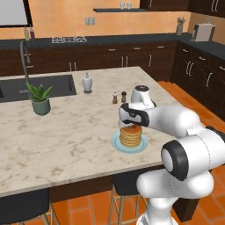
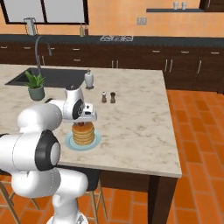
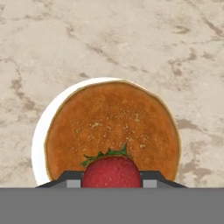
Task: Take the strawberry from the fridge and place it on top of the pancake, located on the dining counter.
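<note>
Red strawberry (image 3: 112,172), green leafy cap; golden pancake (image 3: 113,127) beneath.

Glossy white rounded arm (image 1: 184,149) segments, black bands at joints; small dark finger tips (image 3: 151,176)

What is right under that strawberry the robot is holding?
The pancake stack lies below the strawberry, on a pale plate on the dining counter. The strawberry hides the pancake's near edge, and its own underside is out of sight.
</note>
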Robot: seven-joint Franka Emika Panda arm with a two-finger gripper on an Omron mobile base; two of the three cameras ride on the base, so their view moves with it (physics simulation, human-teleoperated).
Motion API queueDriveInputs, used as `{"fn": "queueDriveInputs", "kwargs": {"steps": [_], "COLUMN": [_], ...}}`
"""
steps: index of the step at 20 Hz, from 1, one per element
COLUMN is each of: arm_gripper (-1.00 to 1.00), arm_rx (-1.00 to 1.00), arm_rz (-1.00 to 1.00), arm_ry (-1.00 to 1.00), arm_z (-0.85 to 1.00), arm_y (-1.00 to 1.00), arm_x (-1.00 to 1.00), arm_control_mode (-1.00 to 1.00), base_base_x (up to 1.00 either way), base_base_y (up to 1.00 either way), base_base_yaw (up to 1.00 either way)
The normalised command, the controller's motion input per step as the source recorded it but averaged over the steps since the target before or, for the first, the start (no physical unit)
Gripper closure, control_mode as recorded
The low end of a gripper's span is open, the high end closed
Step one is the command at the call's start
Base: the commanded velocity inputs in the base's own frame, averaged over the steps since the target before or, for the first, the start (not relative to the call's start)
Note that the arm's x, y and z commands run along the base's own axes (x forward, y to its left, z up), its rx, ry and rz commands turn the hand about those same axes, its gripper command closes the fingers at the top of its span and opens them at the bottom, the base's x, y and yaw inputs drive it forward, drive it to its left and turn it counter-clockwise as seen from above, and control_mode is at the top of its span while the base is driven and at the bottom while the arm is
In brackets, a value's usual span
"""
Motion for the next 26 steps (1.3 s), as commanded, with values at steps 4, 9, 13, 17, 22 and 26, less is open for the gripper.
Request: {"fn": "queueDriveInputs", "kwargs": {"steps": [4,9,13,17,22,26], "arm_gripper": [1.0,1.0,-1.0,-1.0,-1.0,-1.0], "arm_rx": [0.0,0.0,0.0,0.0,0.0,0.0], "arm_rz": [0.0,0.01,0.01,0.0,0.0,0.0], "arm_ry": [0.0,0.0,0.0,-0.04,-0.05,-0.12], "arm_z": [-0.01,-0.18,-0.27,0.0,0.11,0.64], "arm_y": [0.0,0.0,0.0,0.0,-0.02,-0.06], "arm_x": [0.17,0.11,0.0,-0.07,-0.08,-0.26], "arm_control_mode": [-1.0,-1.0,-1.0,-1.0,-1.0,-1.0], "base_base_x": [0.0,0.0,0.0,0.0,0.0,0.0], "base_base_y": [0.0,0.0,0.0,0.0,0.0,0.0], "base_base_yaw": [0.0,0.0,0.0,0.0,0.0,0.0]}}
